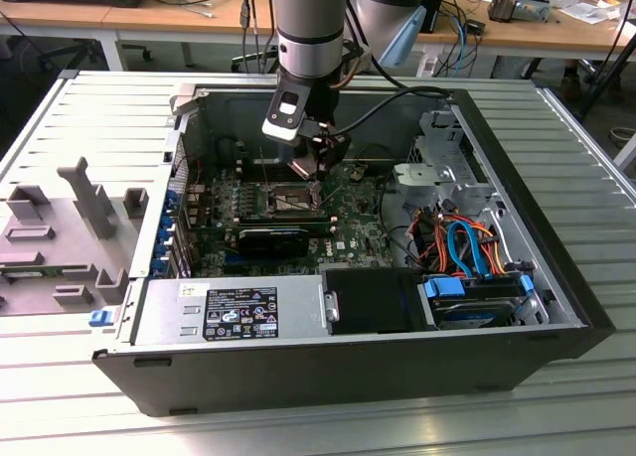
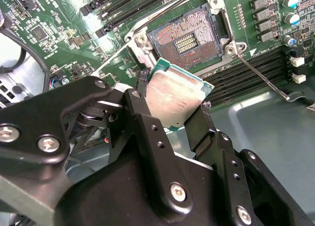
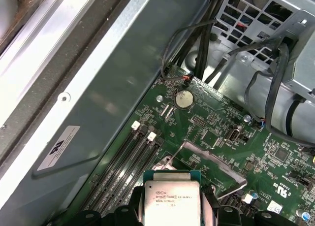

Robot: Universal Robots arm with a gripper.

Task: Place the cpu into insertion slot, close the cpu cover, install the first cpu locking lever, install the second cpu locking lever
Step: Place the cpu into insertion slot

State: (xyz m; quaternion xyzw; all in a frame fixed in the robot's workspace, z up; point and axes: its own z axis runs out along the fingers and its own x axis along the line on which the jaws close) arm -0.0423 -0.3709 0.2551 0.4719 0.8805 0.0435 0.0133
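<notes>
Low inside the open computer case (image 1: 149, 367), at the centre of the exterior view and close above the green motherboard (image 1: 358, 232): the gripper (image 1: 316, 173), hanging from the grey arm (image 1: 313, 29) at top centre of the frame.

Clenched on the cpu (image 2: 176, 99), with one of the black fingers (image 2: 145, 120) pressed to each of two opposite edges. Dull silver top turned toward the lens in both wrist views, green rim showing past the fingers in the second wrist view.

Not seated. Held just off the insertion slot (image 2: 189, 36), near one side of it, with the slot bare and its field of contacts exposed inside the silver rim. Cannot tell whether the chip's far edge touches that rim. In the exterior view, slot directly beneath the gripper, a little toward the exterior view's left.

Beyond the chip in the first wrist view: the cpu cover (image 3: 214, 159), not lying over the slot, green board visible through its square cut-out. Thin wire locking lever (image 2: 263, 76) unhooked, reaching out from a corner of the slot.

Along the case's lower edge in the exterior view: grey power supply (image 1: 229, 312) at lower centre, drive bay (image 1: 477, 297) with blue and orange cables at lower right. Outside the case, at the exterior view's left: grey plastic fixture (image 1: 79, 218) on the slatted metal table (image 1: 556, 396).
</notes>
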